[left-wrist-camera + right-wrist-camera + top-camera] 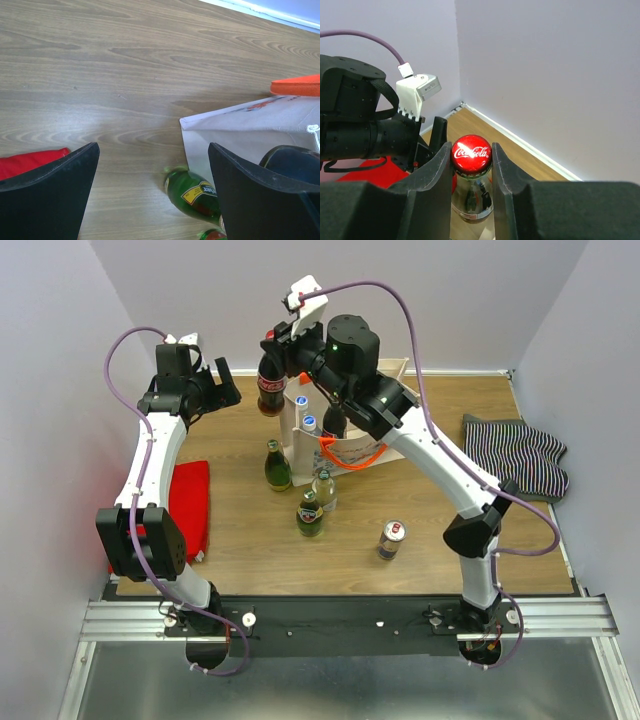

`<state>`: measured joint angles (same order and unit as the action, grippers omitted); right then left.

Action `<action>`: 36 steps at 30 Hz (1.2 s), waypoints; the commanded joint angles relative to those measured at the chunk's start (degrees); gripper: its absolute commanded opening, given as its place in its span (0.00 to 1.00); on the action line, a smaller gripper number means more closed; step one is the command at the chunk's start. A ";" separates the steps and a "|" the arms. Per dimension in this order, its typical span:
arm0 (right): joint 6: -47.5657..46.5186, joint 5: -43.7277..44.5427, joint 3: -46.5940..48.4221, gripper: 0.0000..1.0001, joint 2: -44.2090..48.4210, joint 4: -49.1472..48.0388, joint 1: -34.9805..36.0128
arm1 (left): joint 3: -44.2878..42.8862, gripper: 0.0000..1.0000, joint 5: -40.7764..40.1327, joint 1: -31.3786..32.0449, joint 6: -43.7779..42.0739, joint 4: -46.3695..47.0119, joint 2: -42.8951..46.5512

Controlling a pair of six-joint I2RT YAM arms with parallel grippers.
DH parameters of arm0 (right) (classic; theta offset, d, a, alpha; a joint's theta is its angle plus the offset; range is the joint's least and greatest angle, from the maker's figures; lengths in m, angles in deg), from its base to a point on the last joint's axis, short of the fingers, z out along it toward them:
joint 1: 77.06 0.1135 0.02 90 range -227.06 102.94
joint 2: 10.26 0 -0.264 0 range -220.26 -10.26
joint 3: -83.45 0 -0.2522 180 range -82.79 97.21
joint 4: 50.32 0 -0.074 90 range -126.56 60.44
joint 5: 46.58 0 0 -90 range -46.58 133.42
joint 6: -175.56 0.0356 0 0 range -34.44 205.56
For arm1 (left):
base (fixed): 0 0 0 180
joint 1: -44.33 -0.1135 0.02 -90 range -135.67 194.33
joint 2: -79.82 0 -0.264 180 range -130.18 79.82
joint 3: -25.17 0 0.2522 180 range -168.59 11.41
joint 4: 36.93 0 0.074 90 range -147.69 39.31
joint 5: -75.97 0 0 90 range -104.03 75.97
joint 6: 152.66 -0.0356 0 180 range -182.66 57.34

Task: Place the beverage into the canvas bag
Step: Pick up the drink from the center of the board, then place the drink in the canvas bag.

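The right fingers [272, 346] clench the neck of a cola bottle [270, 390] just under its red cap [471, 152], one finger on each side. The bottle hangs upright just left of the bag [298, 438], near its far left corner and outside its opening. Its base is well clear of the counter [255, 550].

The bag stands upright and open on the counter, with an orange handle [352, 457] draped over its near wall. Two blue-capped bottles [303, 401] stand inside it by the left wall.

The left fingers [223, 382] are spread wide and hold nothing. They hover farther left of the bag than the cola bottle, above bare counter. From the left wrist we see the bag's left wall [240, 125] between those fingers, and a green bottle [192, 192] just in front of it.

In front of the bag stand two green bottles [277, 465] and a clear one [324, 488]. A can [391, 539] stands farther in front, to the right. A red cloth [186, 502] lies well left of the bag, and a striped cloth [515, 455] well right of it.
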<state>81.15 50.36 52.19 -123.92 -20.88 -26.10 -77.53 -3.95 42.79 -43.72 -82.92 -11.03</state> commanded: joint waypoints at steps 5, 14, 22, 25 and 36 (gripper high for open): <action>-3.59 0.00 4.06 0.01 7.58 -16.81 0.46 | -1.40 0.99 3.18 0.66 -0.66 1.20 1.99; -7.72 2.90 5.38 0.01 8.29 -19.11 0.46 | -3.16 0.99 4.94 4.44 -2.76 0.59 1.82; -15.89 12.64 9.78 0.01 5.83 -16.82 0.46 | -7.46 0.99 10.30 9.97 -3.82 0.06 0.76; -19.49 15.28 7.33 0.01 6.61 -19.02 0.37 | -9.92 0.99 12.05 11.82 -3.82 -0.55 -0.29; -23.46 20.57 3.81 0.01 8.63 -19.81 -1.30 | -13.45 0.99 10.31 18.33 -3.03 -2.67 -4.69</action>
<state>60.94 68.69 56.14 -120.49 -29.62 -26.30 -90.67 6.87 59.27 -46.99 -83.75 -13.98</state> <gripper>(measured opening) 0.366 0.988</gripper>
